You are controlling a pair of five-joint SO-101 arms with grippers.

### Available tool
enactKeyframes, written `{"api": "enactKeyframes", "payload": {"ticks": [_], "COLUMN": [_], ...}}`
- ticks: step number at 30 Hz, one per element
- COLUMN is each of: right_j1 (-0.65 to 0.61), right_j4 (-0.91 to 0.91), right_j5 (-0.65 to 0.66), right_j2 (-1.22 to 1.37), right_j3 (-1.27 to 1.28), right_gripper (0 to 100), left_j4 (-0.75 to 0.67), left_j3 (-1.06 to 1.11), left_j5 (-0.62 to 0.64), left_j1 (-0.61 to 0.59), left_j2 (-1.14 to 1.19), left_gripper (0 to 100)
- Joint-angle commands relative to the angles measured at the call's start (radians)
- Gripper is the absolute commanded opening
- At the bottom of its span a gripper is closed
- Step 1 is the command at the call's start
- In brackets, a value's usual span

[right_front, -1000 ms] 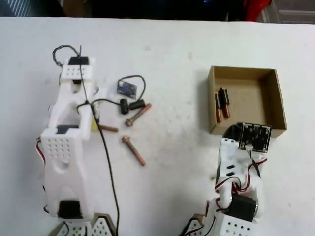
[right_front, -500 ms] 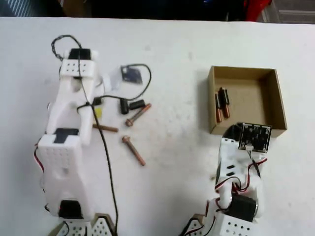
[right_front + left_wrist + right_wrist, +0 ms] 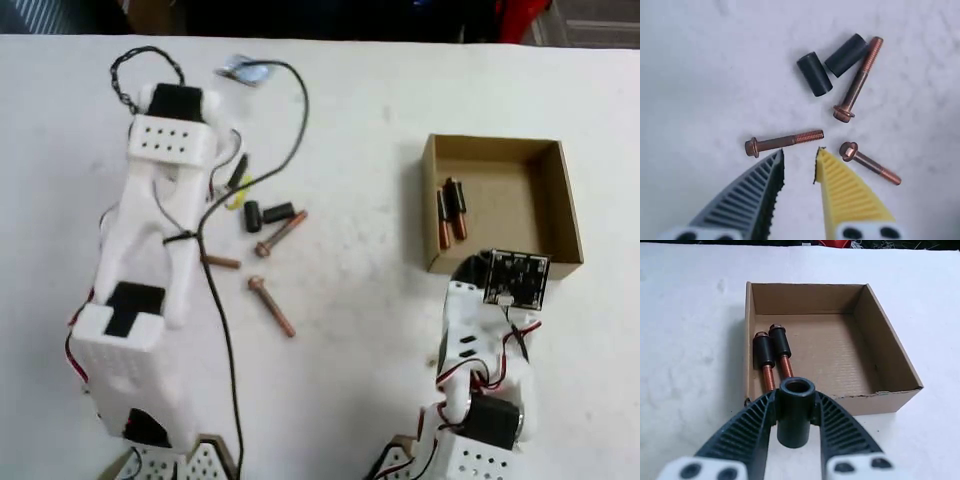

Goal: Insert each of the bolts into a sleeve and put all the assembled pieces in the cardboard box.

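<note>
Three copper bolts lie loose on the white table: one (image 3: 785, 141) just past my left gripper's tips, one (image 3: 857, 80) beside two black sleeves (image 3: 814, 74) (image 3: 846, 48), and one (image 3: 869, 163) by the yellow finger. My left gripper (image 3: 799, 155) hangs open above them with nothing between its fingers; in the high view it (image 3: 238, 187) sits left of the sleeves (image 3: 252, 216). My right gripper (image 3: 796, 396) is shut on a black sleeve (image 3: 796, 412), held upright just in front of the cardboard box (image 3: 810, 300). Two assembled pieces (image 3: 764, 357) (image 3: 781, 347) lie in the box.
The cardboard box (image 3: 490, 144) stands at the right of the table, with the right arm (image 3: 480, 350) right in front of it. A black cable (image 3: 225, 330) trails from the left arm across the table beside the bolts (image 3: 271, 305).
The left arm has stretched toward the far edge and its wrist has turned, carrying its camera and cable loop farther back. Bolts, sleeves and the right arm have not moved.
</note>
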Motion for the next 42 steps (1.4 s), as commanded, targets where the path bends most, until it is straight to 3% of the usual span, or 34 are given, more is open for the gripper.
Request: {"api": "enactKeyframes", "payload": {"ticks": [1, 6, 11, 27, 31, 39, 42], "right_j1": [0.001, 0.001, 0.001, 0.001, 0.001, 0.001, 0.001], "right_j4": [-0.048, -0.071, -0.071, -0.068, -0.068, -0.068, -0.068], "right_j5": [-0.002, -0.002, -0.002, -0.002, -0.002, -0.002, -0.002], "right_j2": [-0.013, -0.013, -0.013, -0.013, -0.013, -0.013, -0.013], "right_j3": [0.008, 0.021, 0.021, 0.021, 0.021, 0.021, 0.021], "right_gripper": [1.9, 1.9, 1.9, 2.0, 2.0, 2.0, 2.0], "left_j4": [0.014, 0.012, 0.006, 0.005, -0.005, -0.181, -0.239], "left_j3": [-0.028, 0.101, 0.235, 0.276, 0.305, 0.400, 0.419], "left_j5": [0.189, 0.423, 0.555, 0.598, 0.824, 1.240, 1.307], "left_j1": [0.008, 0.010, 0.008, -0.015, -0.068, -0.134, -0.159], "left_j2": [-0.076, -0.076, -0.073, -0.070, -0.068, -0.070, -0.068], "left_gripper": [14, 14, 14, 14, 14, 14, 14]}}
